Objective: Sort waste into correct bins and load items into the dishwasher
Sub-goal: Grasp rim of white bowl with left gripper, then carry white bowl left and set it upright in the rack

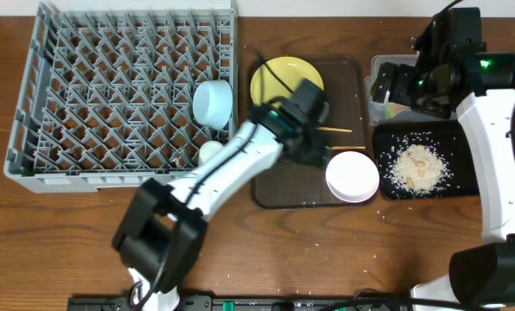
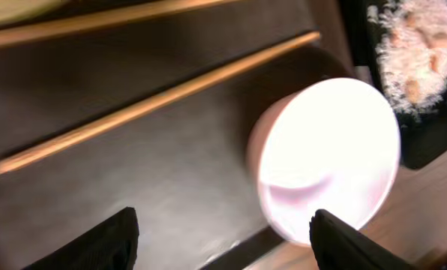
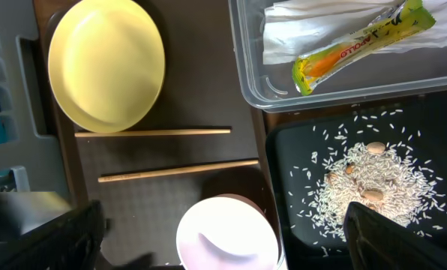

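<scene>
Left end effector (image 2: 222,236) spread; wrapper (image 3: 362,41) in tub (image 3: 246,88); rice (image 3: 366,176) in black tray (image 3: 287,169).

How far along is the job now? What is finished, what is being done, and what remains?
Done: the snack wrapper and napkin lie in the clear tub, the rice crumbs on the black tray, and the light-blue bowl and small cup sit in the dish rack.
In hand: the open left gripper hovers over the chopsticks, holding nothing.
Left: chopsticks, yellow plate and white bowl, all on the brown tray.
</scene>
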